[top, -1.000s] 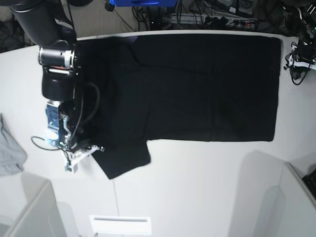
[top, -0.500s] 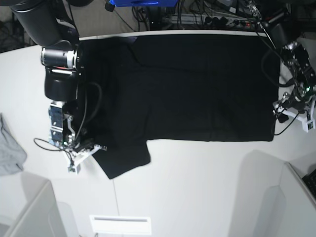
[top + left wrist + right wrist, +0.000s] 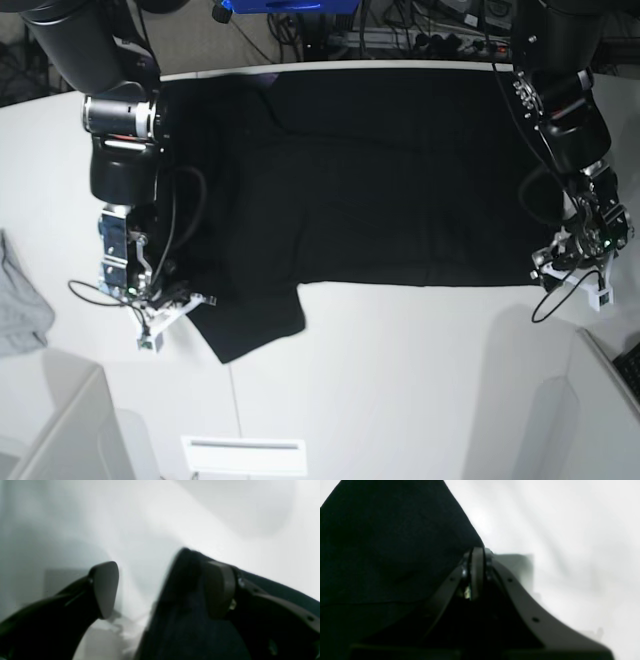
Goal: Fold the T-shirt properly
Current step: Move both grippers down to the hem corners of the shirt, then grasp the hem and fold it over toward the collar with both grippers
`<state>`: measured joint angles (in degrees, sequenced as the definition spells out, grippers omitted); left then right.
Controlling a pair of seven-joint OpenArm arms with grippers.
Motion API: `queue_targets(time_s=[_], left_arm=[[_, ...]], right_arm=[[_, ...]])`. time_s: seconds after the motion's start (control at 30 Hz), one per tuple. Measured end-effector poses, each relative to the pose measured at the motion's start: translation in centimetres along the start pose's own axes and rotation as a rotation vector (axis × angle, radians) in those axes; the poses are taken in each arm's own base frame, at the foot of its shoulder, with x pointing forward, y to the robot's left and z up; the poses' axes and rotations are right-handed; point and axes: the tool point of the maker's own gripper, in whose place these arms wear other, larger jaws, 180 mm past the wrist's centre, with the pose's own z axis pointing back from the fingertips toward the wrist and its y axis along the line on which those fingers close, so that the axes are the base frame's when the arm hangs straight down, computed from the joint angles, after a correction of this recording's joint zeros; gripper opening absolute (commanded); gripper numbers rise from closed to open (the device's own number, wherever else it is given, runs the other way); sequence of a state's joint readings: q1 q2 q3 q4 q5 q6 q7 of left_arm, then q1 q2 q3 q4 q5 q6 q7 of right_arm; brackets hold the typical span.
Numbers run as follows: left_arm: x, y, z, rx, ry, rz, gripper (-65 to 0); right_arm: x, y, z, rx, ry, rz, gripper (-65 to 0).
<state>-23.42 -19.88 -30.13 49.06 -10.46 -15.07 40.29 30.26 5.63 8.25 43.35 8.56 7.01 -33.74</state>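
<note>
black t-shirt corner lies between the spread left gripper fingers.

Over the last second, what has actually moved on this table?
The left gripper came in along the table's side edge and down to the T-shirt's near hem corner; its fingers are open with the corner between them. The right gripper closed on the T-shirt at the sleeve. The shirt itself and the grey cloth lie unchanged.
</note>
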Motion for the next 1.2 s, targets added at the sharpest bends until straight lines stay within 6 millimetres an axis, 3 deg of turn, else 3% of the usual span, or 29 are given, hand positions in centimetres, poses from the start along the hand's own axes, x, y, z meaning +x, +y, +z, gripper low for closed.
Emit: queue_targets(time_s=[0.17, 0.37, 0.57, 0.67, 0.9, 1.2], left_arm=[[0.5, -0.3, -0.4, -0.008, 0.005, 0.013, -14.8], [0.5, -3.7, -1.3, -0.048, -0.015, -0.126, -14.8], [0.1, -3.4, -1.3, -0.046, -0.02, -0.138, -15.5], [0.0, -3.3, -1.3, -0.042, -0.025, -0.138, -26.0], [-0.3, -3.7, -1.4, -0.048, -0.022, -0.138, -64.2], [-0.1, -3.9, -1.3, -0.052, -0.022, -0.14, -65.0]], right_arm=[[0.0, 0.0, 0.0, 0.0, 0.001, 0.0, -65.0], [0.0, 0.0, 0.0, 0.0, 0.0, 0.0, -65.0], [0.0, -0.1, 0.0, -0.001, 0.0, 0.0, -65.0], [0.0, -0.1, 0.0, 0.0, -0.001, -0.001, -65.0], [0.0, -0.3, -0.2, -0.003, -0.052, -0.007, -65.0], [0.5, -0.4, 0.4, -0.007, -0.089, 0.003, -65.0]])
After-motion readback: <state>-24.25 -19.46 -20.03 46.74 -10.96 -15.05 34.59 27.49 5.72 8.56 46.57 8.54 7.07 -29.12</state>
